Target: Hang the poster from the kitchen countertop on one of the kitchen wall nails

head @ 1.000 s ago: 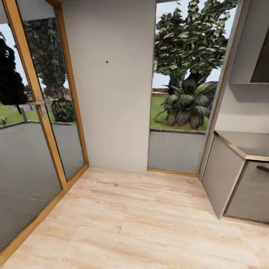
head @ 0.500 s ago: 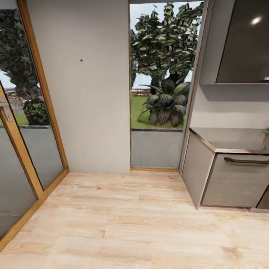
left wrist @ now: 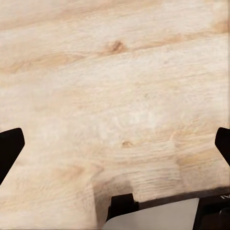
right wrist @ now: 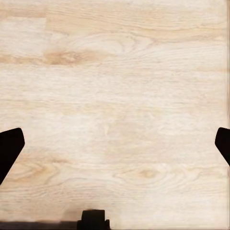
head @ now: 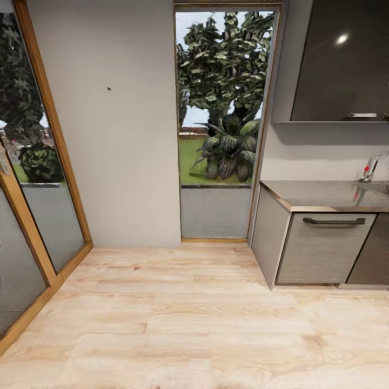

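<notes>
Both hands [left wrist: 115,143] [right wrist: 115,143] wide apart, empty.

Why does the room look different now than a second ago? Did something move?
The camera turned right, not the room. The wall nail and window slid left in the picture, and more of the kitchen countertop, a drawer handle and a tap came into sight. Nothing was picked up or let go. Both claws, left and right, hang open over the wooden floor.

Bright even daylight, soft render blur, glare spot on upper cabinet [head: 341,39], faint floor shadows
</notes>
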